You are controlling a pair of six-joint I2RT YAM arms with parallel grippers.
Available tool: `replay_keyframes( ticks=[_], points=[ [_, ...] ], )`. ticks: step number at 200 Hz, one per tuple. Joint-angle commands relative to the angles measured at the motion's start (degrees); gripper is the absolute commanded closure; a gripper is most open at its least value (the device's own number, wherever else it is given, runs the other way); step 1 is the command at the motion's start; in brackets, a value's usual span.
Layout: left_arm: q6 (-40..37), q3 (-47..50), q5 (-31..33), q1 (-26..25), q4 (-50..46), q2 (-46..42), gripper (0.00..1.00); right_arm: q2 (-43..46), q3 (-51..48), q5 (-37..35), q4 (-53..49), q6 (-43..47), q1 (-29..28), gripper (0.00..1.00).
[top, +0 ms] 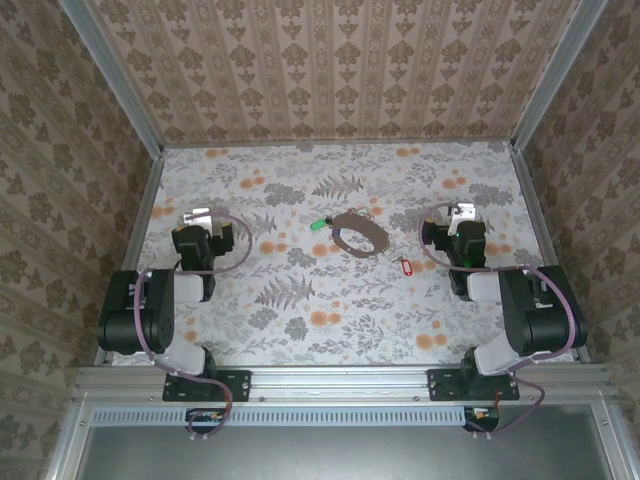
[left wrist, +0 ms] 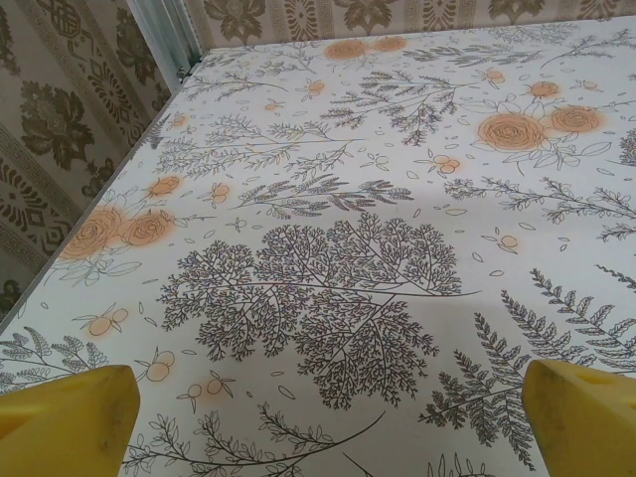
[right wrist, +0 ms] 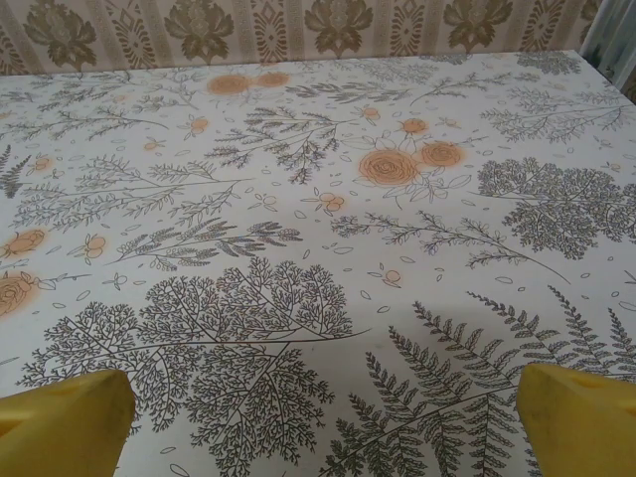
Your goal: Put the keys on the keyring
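Green key [top: 320, 224], red key [top: 405, 265]: blades too small, indistinct

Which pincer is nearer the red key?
Right. The right pincer is close by, right of and beyond the red key; the left pincer is far off to its left.

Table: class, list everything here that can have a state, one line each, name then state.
green key, lying loose on the table beside the keyring, not threaded
red key, lying loose, apart from the keyring
keyring, lying on the table, ungripped
left gripper, open, empty
right gripper, open, empty
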State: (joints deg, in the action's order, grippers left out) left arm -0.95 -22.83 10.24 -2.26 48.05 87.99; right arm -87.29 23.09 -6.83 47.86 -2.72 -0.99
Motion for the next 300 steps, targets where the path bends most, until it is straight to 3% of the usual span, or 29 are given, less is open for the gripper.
replay_keyframes(
  ticks=[1,300],
  points=[
    [-0.5,0.4,-0.2,-0.4,1.9,-0.2,0.0,-0.5,0.0,1.1,1.8,0.5,-0.3,0.0],
    [-0.3,0.3,-1.5,0.2,1.6,-0.3,0.0,-0.4,0.0,1.7,1.7,0.2,0.1,0.0]
  ],
)
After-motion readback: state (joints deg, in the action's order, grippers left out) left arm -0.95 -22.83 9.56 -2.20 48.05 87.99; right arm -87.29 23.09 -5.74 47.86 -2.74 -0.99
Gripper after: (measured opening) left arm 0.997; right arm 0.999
